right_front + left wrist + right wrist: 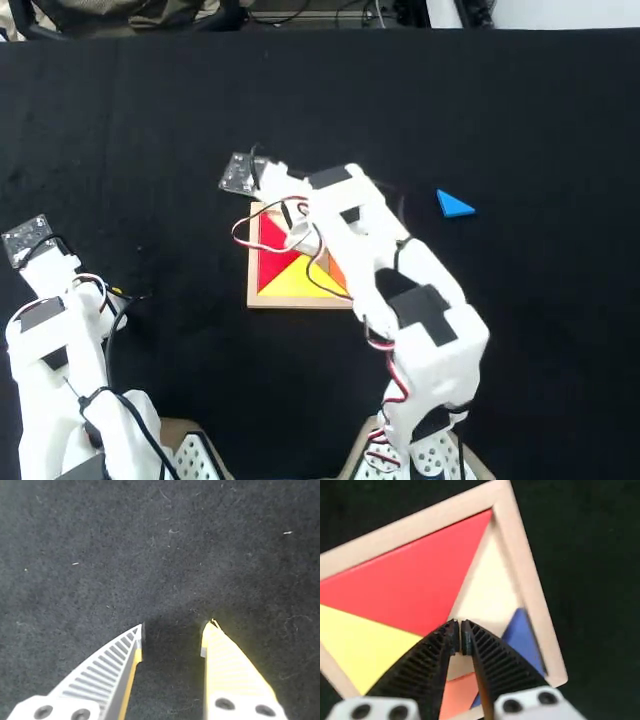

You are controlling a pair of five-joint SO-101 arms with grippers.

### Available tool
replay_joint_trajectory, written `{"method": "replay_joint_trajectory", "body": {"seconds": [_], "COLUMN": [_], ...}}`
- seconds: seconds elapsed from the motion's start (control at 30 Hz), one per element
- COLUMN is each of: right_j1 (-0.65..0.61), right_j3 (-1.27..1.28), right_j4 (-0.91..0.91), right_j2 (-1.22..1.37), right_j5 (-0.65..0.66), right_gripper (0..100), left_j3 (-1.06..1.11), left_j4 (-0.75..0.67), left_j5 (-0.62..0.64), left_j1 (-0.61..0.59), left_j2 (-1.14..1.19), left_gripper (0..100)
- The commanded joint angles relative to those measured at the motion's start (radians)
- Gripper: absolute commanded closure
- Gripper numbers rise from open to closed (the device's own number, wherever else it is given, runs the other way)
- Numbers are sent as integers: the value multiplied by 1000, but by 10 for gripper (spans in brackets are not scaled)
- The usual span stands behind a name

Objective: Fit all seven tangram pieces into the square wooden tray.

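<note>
The square wooden tray (pixel 290 302) lies mid-table, with a red triangle (pixel 272 232) and a yellow triangle (pixel 295 280) in it. My right gripper (pixel 458 630) hangs shut just above the tray's inside, its tips over the corner of the red triangle (pixel 415 585), nothing between them. Beside it are the yellow triangle (pixel 365 650), a blue piece (pixel 522 635) against the tray rim (pixel 520 555), an orange piece (pixel 457 695) and bare tray floor (pixel 490 590). A small blue triangle (pixel 455 205) lies loose on the cloth to the tray's right. My left gripper (pixel 172 632) is open over bare cloth.
Black cloth covers the whole table. The right arm (pixel 400 280) stretches over the tray's right side and hides part of it. The left arm (pixel 50 320) stands at the left edge, well away from the tray.
</note>
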Motion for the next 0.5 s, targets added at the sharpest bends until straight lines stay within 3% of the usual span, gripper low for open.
{"method": "replay_joint_trajectory", "body": {"seconds": [0.0, 0.47], "right_j1": [-14, 60], "right_j3": [-88, -85], "right_j4": [37, 69], "right_j2": [-1, -84], "right_j5": [11, 5], "right_gripper": [985, 987], "left_j3": [-2, -2], "left_j4": [-8, -9], "left_j5": [3, 3], "left_j1": [10, 10], "left_j2": [-20, -20], "left_gripper": [798, 798]}}
